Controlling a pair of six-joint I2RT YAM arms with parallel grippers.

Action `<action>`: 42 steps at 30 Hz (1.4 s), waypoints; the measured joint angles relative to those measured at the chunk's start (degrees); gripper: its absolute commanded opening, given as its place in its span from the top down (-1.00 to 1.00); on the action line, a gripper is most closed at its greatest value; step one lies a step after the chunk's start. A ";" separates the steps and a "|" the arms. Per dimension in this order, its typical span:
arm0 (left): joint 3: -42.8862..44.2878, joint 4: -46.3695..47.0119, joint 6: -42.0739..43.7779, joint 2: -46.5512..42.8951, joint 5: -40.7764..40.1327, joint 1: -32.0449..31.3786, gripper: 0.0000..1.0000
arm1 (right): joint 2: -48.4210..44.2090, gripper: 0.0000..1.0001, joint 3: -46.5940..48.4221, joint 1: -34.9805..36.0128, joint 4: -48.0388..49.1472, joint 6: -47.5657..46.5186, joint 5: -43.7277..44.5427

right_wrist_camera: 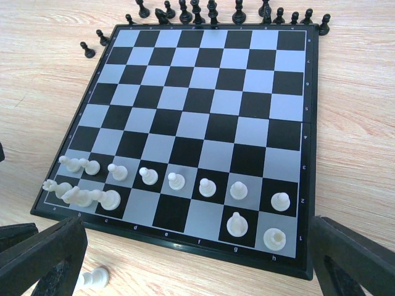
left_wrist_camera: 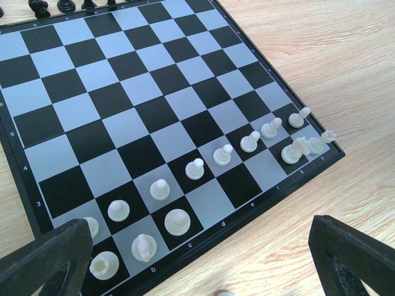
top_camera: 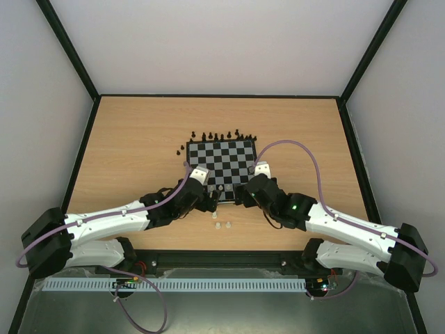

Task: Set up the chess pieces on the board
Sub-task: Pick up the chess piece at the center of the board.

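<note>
The board (top_camera: 222, 158) lies mid-table. Whitish-cream pawns (right_wrist_camera: 207, 187) fill the second row on its near side. On the near back row stand a rook (left_wrist_camera: 103, 265), knight (left_wrist_camera: 144, 246) and bishop (left_wrist_camera: 177, 221) at one end, and a knight (right_wrist_camera: 235, 224) and rook (right_wrist_camera: 274, 238) at the other. The three middle back-row squares are bare. Black pieces (top_camera: 219, 135) stand off the board along its far edge. My left gripper (top_camera: 208, 198) and right gripper (top_camera: 243, 195) hover open and empty over the board's near edge.
Three loose white pieces (top_camera: 217, 224) lie on the wooden table just in front of the board, between the arms; one shows in the right wrist view (right_wrist_camera: 92, 279). Two black pawns (right_wrist_camera: 88, 49) stand off the board's far left corner. A raised dark rim bounds the table.
</note>
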 measured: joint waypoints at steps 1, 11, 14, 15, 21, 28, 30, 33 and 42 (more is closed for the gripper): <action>0.00 0.00 0.00 0.00 -0.02 0.00 -0.98 | 0.00 -0.97 0.00 0.00 0.00 0.00 0.00; 0.11 -0.66 -0.42 -0.02 -0.90 0.00 -0.98 | 0.42 -0.97 0.00 0.00 0.04 0.00 -0.04; 1.84 -3.89 -1.66 -0.02 0.00 0.00 -0.98 | 0.42 -0.97 0.00 0.00 0.07 0.00 -0.04; 2.86 -5.18 -2.21 -0.02 0.37 0.00 -0.98 | 0.42 -0.97 0.00 0.00 0.07 0.00 -0.07; 8.63 -11.91 -5.66 -0.04 3.91 0.00 -0.98 | 0.20 -0.97 0.00 0.00 0.07 0.00 -0.24; 10.19 -18.47 -8.00 0.42 11.37 0.48 -0.98 | -1.38 -0.97 0.00 0.00 0.07 0.02 -0.33; 10.19 -19.80 -8.24 1.33 13.66 0.79 -0.98 | -1.99 -0.97 0.00 0.00 0.09 0.00 -0.33; 10.10 -20.96 -8.44 2.82 16.04 1.09 -0.98 | -2.62 -0.97 -0.02 0.00 0.07 0.02 -0.31; 8.76 -21.62 -8.31 6.73 19.02 1.14 -0.56 | -3.19 -0.97 -0.42 0.00 0.07 0.02 -0.28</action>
